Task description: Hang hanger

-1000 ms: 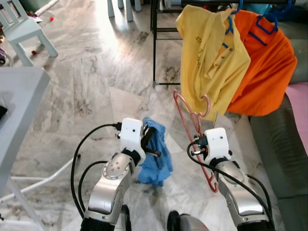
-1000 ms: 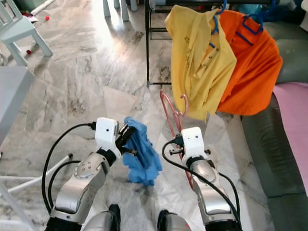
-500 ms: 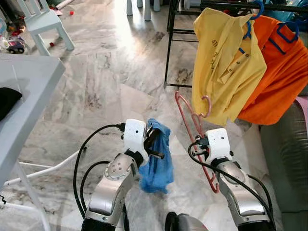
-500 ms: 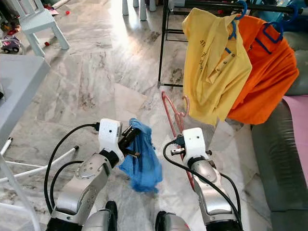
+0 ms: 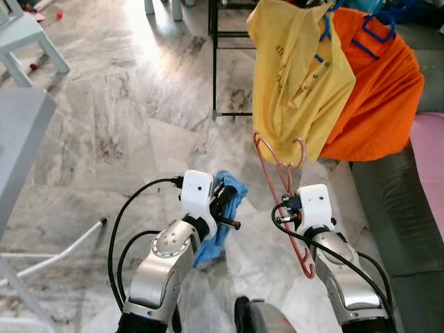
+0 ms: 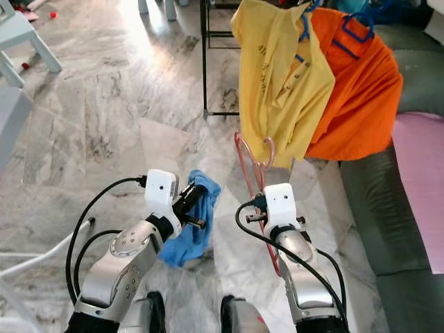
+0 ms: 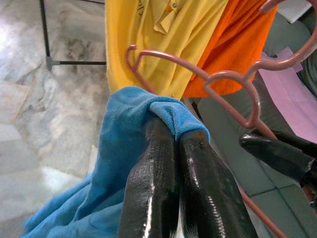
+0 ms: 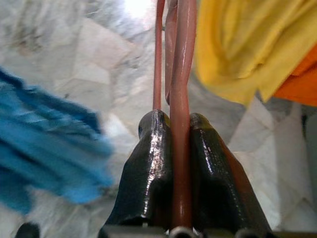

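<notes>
**Hanger clamped in right gripper, cloth in left**

Hanger, pink, sits at about 3 o'clock of centre in my head view, tilted, its hook end up near the hem of the yellow shirt and its lower end dropping past the right wrist toward 5 o'clock. I read the right gripper as closed on it: in the right wrist view both black fingers press against the pink rod from either side, with no gap I can see. The hanger's hook is not on the rack; it hangs just beside the shirt's lower edge.

Left gripper is pinched narrow on a blue cloth. In the left wrist view the cloth folds over both fingertips and trails down behind them. In the head view the cloth hangs from the gripper at roughly 6 o'clock, above the marble floor.

Yellow shirt and orange shirt hang side by side at 1 o'clock, each on a blue hanger, from a black rack. The orange one is partly behind the yellow one.

Grey sofa runs along 3 to 4 o'clock, with a flat pink cloth on it. A pale chair stands at 10 o'clock.
</notes>
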Controlling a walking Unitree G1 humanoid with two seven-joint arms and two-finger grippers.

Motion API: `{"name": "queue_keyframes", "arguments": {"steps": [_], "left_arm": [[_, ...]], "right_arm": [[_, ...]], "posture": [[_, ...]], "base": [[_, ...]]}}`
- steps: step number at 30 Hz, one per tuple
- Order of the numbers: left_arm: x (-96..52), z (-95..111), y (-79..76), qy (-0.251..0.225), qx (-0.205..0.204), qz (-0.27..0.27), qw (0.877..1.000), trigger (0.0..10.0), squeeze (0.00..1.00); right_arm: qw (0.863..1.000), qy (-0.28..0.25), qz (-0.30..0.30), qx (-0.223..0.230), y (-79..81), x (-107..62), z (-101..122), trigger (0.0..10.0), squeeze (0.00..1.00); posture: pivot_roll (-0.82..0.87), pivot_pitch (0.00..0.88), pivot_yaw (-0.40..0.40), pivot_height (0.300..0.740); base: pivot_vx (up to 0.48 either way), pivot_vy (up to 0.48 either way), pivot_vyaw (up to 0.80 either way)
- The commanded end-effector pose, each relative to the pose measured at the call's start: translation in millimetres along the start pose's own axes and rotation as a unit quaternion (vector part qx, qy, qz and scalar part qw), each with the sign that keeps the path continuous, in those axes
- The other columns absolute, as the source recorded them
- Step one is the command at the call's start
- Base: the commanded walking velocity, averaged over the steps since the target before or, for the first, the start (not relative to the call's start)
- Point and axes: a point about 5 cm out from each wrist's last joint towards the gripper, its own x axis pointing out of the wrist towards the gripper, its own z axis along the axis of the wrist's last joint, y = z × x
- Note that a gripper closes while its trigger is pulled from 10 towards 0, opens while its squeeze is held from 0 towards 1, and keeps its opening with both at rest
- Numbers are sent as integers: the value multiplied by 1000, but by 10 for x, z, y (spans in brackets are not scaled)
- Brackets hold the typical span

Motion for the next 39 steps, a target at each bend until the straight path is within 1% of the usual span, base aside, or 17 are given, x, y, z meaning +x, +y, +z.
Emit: {"name": "queue_keyframes", "arguments": {"steps": [1, 6, 9, 12, 14, 15, 18, 24, 26, 32, 34, 37, 39], "left_arm": [[-9, 13, -69, -4, -9, -16, 1000, 10000, 0], [-14, 14, -75, -4, -8, -19, 1000, 10000, 0], [-17, 25, -75, -9, -9, -22, 1000, 10000, 0], [-43, 53, -71, -26, -11, -32, 999, 10000, 0], [-46, 53, -67, -24, -6, -33, 999, 10000, 0], [-54, 57, -63, -28, -12, -41, 999, 10000, 0], [-58, 79, -76, -34, -11, -51, 998, 10000, 0], [-68, 84, -86, -37, -13, -59, 998, 10000, 0], [-67, 83, -82, -35, -12, -61, 997, 10000, 0], [-54, 132, -47, -41, -8, -66, 997, 10000, 0], [-59, 147, -31, -43, -13, -76, 996, 10000, 0], [-64, 146, -35, -43, -14, -77, 996, 10000, 0], [-80, 131, -76, -43, -17, -90, 995, 10000, 0]], "right_arm": [[1000, 5, -2, 3, -2, -26, -26, 10000, 0], [1000, 5, -3, 4, -1, -28, -28, 10000, 0], [1000, 5, -3, 3, -1, -27, -27, 10000, 0], [1000, 4, -3, 4, 2, -29, -27, 10000, 0], [1000, 4, -4, 4, 2, -29, -27, 10000, 0], [1000, 4, -4, 4, 4, -26, -25, 10000, 0], [1000, 3, -5, 5, 5, -20, -19, 10000, 0], [1000, 1, -7, 7, 12, -16, -12, 10000, 0], [1000, 1, -11, 17, 8, -13, -12, 10000, 0], [1000, 0, -11, 13, 20, -3, -3, 10000, 0], [1000, 1, -10, 14, 40, -5, -9, 10000, 0], [1000, 1, -10, 15, 40, -9, -16, 10000, 0], [1000, 3, -12, 16, 38, -15, -29, 10000, 0]], "posture": [[-67, 247, -41, 740], [-67, 248, -40, 740], [-67, 248, -40, 740], [-66, 249, -39, 740], [-66, 249, -39, 740], [-65, 249, -38, 740], [-64, 248, -37, 740], [-62, 246, -33, 740], [-62, 246, -31, 740], [-54, 248, -23, 740], [-53, 250, -18, 740], [-53, 250, -18, 740], [-55, 252, -15, 740]], "base": [[-300, 0, 0], [-306, 0, 0], [0, 0, 0], [0, 0, 0], [0, 0, 0], [0, 0, 0], [0, 0, 0], [0, 0, 0], [0, 0, -456], [0, 0, -743], [0, 0, -800], [240, 0, -800], [302, 0, -800]]}}
